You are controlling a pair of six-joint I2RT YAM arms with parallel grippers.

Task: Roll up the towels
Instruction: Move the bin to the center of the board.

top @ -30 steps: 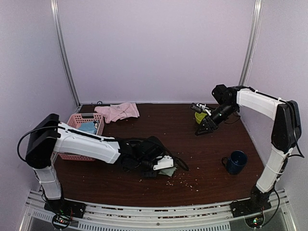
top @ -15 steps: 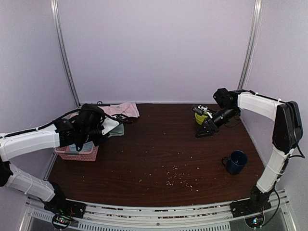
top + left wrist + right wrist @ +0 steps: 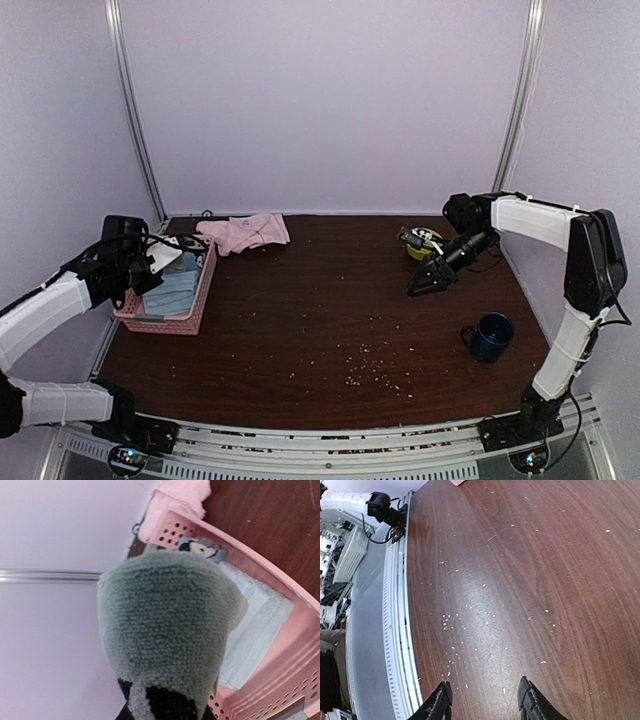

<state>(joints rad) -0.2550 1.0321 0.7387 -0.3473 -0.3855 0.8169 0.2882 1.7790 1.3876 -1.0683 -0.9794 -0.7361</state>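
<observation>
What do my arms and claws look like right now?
The left arm and right arm have white shells, black joints and loose black cables. The left claw and right claw are black, the right one's fingers tapering.

So the sage green towel (image 3: 167, 630) is bunched into a fat, fuzzy roll, clamped in my left claw (image 3: 152, 268) and bulging out past the tips. The pale pink towel (image 3: 245, 232) isn't rolled, it's just a crumpled heap lying out beyond that claw, apart from it.
</observation>
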